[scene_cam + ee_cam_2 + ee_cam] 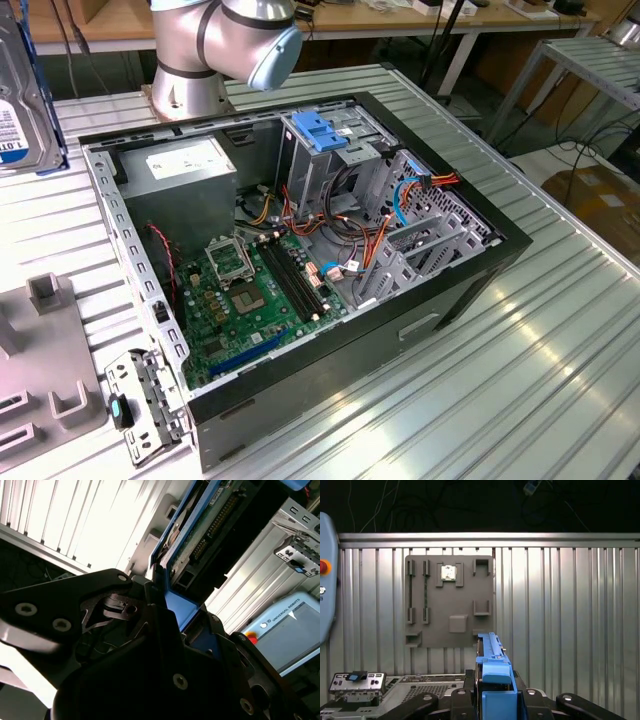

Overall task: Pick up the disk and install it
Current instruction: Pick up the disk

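Observation:
The disk [18,100], silver-grey with a white label and a blue side rail, hangs in the air at the exterior view's far left, above the table and outside the open computer case [470,285]. In both wrist views my gripper [493,700] is shut on it. The disk [492,667] stands edge-on between the black fingers [457,700], blue rail facing the camera. In the second wrist view the disk [210,530] shows its circuit-board side, running away from the gripper [167,612].
Inside the case are a metal drive cage with a blue top [322,135], a grey power supply [185,165] and the motherboard [250,290]. A grey fixture plate [450,600] and a loose metal bracket [145,400] lie beside the case. A teach pendant [290,630] rests nearby.

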`<state>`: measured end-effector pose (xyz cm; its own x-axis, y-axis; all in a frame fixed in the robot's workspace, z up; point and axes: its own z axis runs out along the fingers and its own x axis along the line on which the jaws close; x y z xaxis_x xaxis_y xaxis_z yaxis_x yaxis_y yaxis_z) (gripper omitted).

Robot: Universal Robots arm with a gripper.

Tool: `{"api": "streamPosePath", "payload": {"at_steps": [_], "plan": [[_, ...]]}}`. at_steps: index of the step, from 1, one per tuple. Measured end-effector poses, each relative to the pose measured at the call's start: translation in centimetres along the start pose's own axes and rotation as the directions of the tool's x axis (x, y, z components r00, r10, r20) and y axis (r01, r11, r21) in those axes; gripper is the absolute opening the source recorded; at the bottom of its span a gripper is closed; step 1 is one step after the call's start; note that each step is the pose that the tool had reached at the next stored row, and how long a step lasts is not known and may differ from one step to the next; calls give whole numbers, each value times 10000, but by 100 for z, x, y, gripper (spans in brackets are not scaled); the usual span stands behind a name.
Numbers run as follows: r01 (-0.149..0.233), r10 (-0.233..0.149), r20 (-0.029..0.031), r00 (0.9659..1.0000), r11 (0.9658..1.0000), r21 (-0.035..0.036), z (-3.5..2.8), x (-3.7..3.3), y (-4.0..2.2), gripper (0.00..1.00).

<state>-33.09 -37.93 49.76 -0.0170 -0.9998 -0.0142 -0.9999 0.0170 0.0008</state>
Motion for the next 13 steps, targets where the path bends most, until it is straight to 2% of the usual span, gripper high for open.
{"api": "streamPosePath", "payload": {"at_steps": [6, 13], "plan": [[1, -1, -1, 10000, 10000, -1, 0, 0, -98, 37], [1, -1, -1, 10000, 10000, 0, -1, 28, -128, 37]]}}
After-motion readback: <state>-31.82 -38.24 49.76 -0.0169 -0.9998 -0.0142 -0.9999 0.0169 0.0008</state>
